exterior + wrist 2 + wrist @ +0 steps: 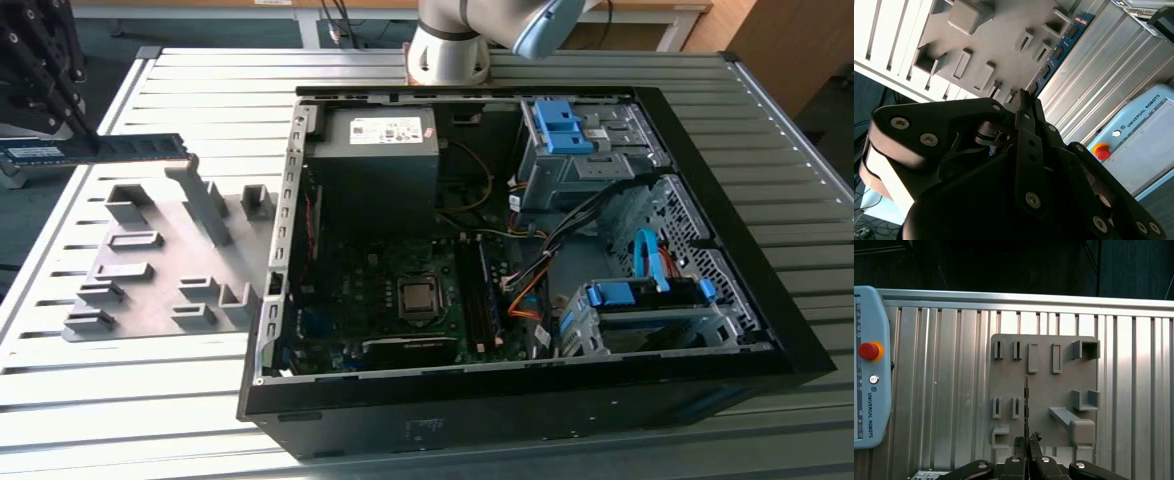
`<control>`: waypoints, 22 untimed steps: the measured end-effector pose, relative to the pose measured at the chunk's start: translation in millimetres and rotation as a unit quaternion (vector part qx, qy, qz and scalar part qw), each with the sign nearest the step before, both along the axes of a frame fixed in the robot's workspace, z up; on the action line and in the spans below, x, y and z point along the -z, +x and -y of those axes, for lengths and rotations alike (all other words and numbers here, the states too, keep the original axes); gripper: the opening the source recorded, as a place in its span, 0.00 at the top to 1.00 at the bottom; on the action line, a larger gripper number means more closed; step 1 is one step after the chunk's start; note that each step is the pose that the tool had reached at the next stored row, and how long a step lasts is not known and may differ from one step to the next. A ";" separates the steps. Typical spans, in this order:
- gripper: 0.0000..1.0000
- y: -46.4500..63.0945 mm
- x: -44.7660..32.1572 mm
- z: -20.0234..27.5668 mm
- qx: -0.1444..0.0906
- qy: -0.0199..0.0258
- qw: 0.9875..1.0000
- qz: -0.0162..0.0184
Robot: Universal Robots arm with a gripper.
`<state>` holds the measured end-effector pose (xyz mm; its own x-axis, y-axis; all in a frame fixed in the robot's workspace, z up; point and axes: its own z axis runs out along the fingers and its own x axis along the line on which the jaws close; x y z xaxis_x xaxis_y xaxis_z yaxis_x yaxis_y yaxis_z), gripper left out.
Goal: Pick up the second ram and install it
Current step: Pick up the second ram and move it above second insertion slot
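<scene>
Pick done: claw (1027,441) clamped on second ram (118,147), held above grey holder tray (160,300), exterior view's left. Install outstanding; stick well apart from open computer case (561,395).

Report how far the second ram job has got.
Done: the second ram is picked up. It sits in none of the slots of the grey holder tray and is held over it.
In hand: in the first wrist view the gripper is shut on the stick.
Left: installing it. The stick is outside the open computer case, off to the exterior view's left.
</scene>
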<state>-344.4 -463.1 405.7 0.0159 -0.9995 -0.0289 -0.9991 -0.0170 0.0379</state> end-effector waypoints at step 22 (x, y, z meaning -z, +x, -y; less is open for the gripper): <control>0.86 6.3 0.0 0.0 0.000 0.000 1.000 0.000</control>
